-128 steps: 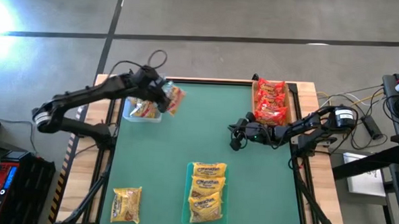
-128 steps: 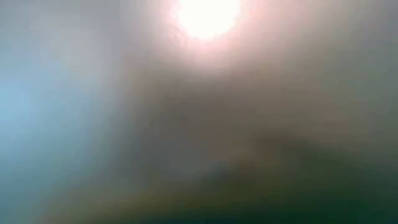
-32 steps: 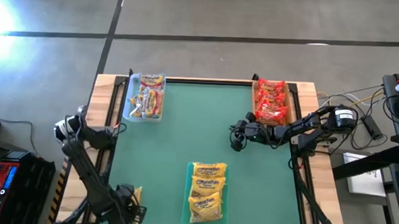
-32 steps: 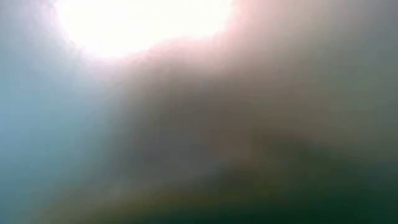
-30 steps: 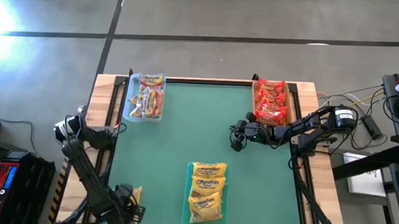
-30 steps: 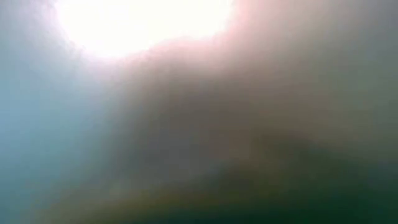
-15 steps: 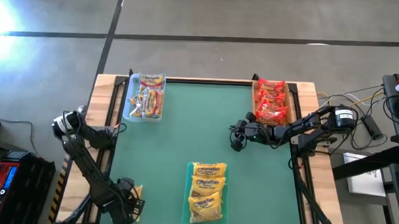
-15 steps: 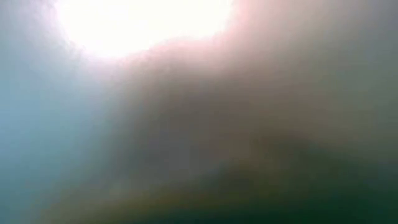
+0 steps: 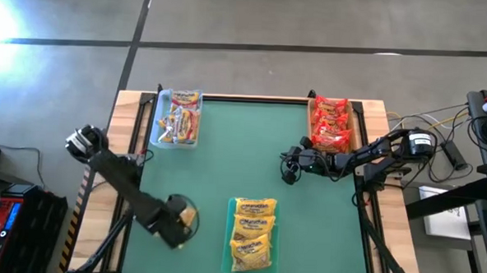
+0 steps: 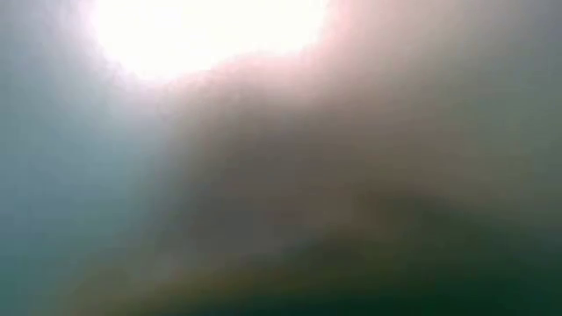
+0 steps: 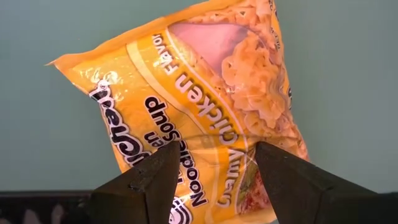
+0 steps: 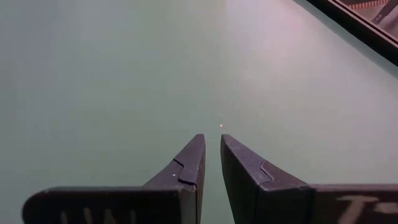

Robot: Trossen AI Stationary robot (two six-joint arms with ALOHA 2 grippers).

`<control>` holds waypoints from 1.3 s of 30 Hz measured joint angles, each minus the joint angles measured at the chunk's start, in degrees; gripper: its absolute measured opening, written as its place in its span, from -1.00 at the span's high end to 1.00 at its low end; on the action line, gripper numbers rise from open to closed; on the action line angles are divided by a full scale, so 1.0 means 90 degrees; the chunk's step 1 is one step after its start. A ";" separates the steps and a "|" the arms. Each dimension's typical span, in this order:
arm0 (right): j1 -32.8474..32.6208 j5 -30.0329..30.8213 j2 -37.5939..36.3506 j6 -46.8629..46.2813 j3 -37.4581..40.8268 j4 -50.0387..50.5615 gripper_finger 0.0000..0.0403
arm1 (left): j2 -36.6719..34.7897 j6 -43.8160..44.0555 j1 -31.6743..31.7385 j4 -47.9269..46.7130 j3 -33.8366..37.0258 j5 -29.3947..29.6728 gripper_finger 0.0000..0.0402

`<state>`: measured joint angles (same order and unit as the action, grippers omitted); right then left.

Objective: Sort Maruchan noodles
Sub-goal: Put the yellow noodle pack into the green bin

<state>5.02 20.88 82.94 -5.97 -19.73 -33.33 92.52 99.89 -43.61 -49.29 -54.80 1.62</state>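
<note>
Glossy crinkled plastic on yellow noodle packet [image 11: 205, 106]; matt smooth green table mat [image 9: 226, 152]; bare wood table edge [image 9: 127, 115].

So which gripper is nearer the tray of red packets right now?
Right. The right gripper waits on the mat just beside the tray of red packets; the left gripper is far across the table, holding a yellow packet.
</note>
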 joint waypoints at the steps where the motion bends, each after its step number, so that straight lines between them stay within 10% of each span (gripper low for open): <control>1: 0.0000 0.0000 0.0000 0.0000 0.0000 0.0001 0.79 | -0.0073 -0.0295 0.0167 0.0002 0.0058 0.0086 0.01; 25: 0.0000 0.0000 0.0000 0.0002 0.0000 0.0001 0.79 | -0.0375 -0.6788 0.4244 0.2382 0.0734 0.1078 0.01; 31: -0.0002 0.0000 0.0000 0.0002 0.0000 0.0001 0.79 | -0.0369 -0.8189 0.4365 0.2714 0.0759 0.2258 0.01; 39: 0.0000 0.0000 0.0000 0.0002 0.0000 0.0001 0.79 | -0.0594 -0.7438 0.4106 0.2049 0.0497 0.2037 0.01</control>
<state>5.02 20.88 82.94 -5.96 -19.73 -33.32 87.18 32.94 -6.66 -30.85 -50.32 19.95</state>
